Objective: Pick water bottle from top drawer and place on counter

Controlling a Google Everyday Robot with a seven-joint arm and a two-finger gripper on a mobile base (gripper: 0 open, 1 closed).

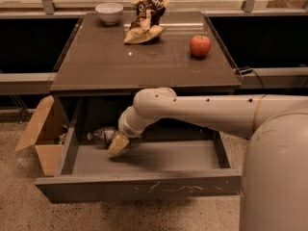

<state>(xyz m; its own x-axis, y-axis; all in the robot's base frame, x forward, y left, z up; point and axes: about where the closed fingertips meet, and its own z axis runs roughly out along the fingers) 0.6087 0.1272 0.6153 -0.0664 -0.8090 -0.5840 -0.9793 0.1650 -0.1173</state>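
Note:
The water bottle (102, 135), clear with a white cap pointing left, is lying sideways on the floor of the open top drawer (139, 186), near its back left. My gripper (117, 144) reaches down from the white arm into the drawer and is closing on the bottle's right end. The counter (144, 61) is the dark glossy tabletop right above the drawer.
On the counter stand a white bowl (109, 12), a crumpled snack bag (144, 20) and a red apple (200, 45). A tan cardboard box (41, 134) lies open on the floor left of the drawer. My white arm spans the drawer's right half.

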